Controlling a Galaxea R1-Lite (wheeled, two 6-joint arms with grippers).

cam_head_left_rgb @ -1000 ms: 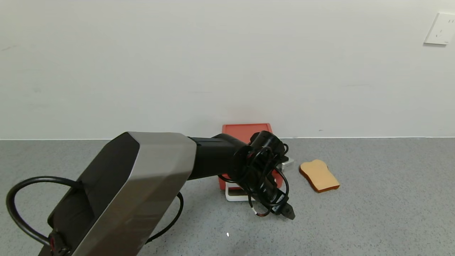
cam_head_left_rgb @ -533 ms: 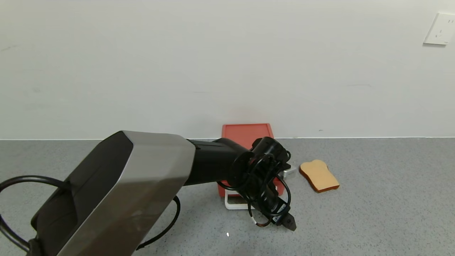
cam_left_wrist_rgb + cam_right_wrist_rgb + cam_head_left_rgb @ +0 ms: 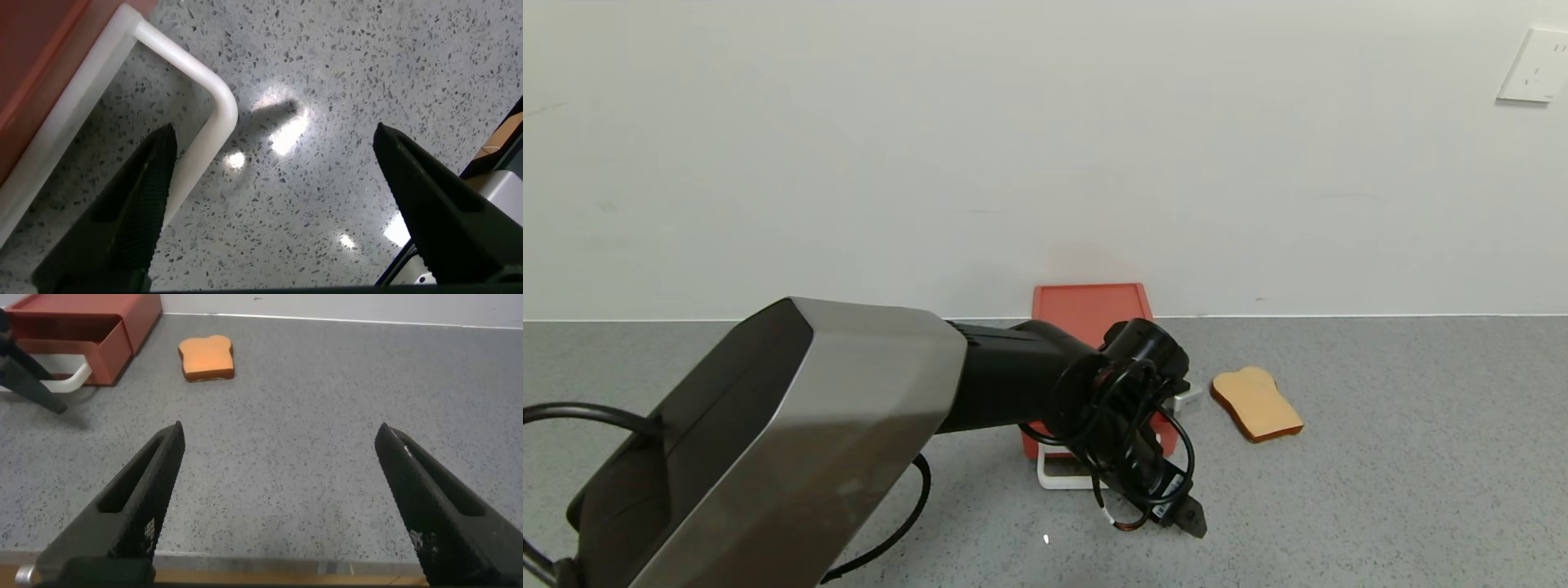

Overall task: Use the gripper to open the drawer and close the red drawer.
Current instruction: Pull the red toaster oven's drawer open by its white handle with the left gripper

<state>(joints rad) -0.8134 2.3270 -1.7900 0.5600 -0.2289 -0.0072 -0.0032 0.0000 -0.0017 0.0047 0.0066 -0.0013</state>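
The red drawer [image 3: 1088, 305] lies against the wall, partly covered by my left arm. Its white loop handle [image 3: 1055, 482] sticks out toward me. My left gripper [image 3: 1186, 518] is open, low over the table, just in front of the handle. In the left wrist view the gripper [image 3: 275, 139] straddles the handle's corner [image 3: 214, 135], with one finger [image 3: 139, 204] lying over the handle's front bar. The red front [image 3: 33, 57] shows beside it. My right gripper [image 3: 280, 434] is open and empty near the table's front edge, and from there the drawer [image 3: 98, 318] looks partly pulled out.
A tan toast-shaped slice [image 3: 1256, 403] lies on the grey speckled table to the right of the drawer; it also shows in the right wrist view [image 3: 207, 358]. The white wall stands right behind the drawer, with a socket [image 3: 1535, 65] at upper right.
My left arm has drawn back toward me. The white handle and the drawer's front have slid out toward me with it.
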